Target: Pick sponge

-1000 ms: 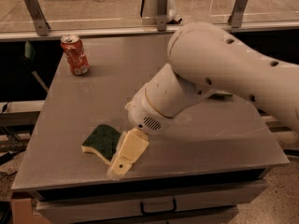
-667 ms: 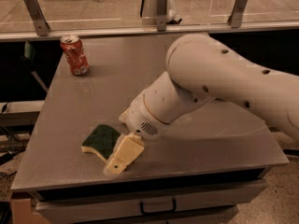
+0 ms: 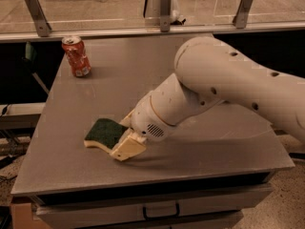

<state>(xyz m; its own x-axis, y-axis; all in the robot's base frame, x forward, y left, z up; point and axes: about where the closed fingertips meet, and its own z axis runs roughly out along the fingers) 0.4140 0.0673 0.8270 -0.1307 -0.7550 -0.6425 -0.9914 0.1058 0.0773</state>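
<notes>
The sponge (image 3: 104,132), dark green on top over pale yellow foam, lies flat on the grey table (image 3: 124,75) near its front left. My gripper (image 3: 127,134) is down at the sponge's right end. One cream finger (image 3: 127,148) sits at the sponge's near edge and the other shows at its far edge. The jaws stand apart on either side of the sponge, and the sponge rests on the table. The large white arm (image 3: 224,85) reaches in from the right.
A red soda can (image 3: 76,56) stands upright at the table's back left corner. A metal rail with posts (image 3: 162,13) runs behind the table. Drawers with a handle (image 3: 159,211) are below the front edge.
The gripper has moved a little lower at the sponge's right end. The sponge has shifted slightly toward the back of the table, and the can has not moved.
</notes>
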